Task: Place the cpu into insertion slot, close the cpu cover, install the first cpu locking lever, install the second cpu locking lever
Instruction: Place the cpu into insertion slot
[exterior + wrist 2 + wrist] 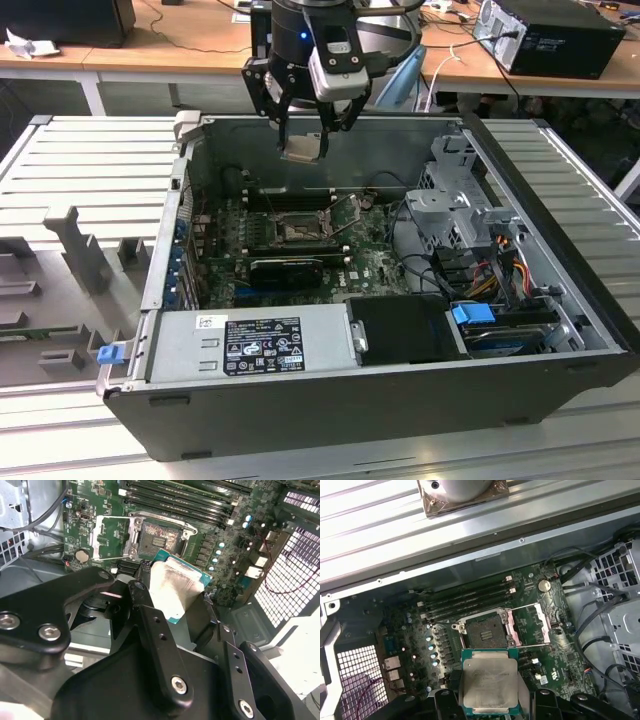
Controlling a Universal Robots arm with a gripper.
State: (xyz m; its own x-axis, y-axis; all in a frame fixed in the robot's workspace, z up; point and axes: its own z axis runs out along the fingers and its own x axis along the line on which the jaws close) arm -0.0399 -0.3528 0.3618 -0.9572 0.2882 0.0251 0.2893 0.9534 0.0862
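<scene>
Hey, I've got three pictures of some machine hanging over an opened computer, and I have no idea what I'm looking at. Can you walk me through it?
This is a robot arm working on an opened desktop computer case, which lies on a ribbed metal table. The exterior view comes from a camera standing off the arm. Both wrist views come from cameras riding on the arm, looking down into the case. The gripper, the black claw at the arm's end, pinches a cpu. That is a small square chip with a grey metal top, held in the air above the green motherboard. On that board sits the insertion slot, a dark square socket. It is empty, and the cpu cover, a thin metal frame, is swung open beside it.
</scene>
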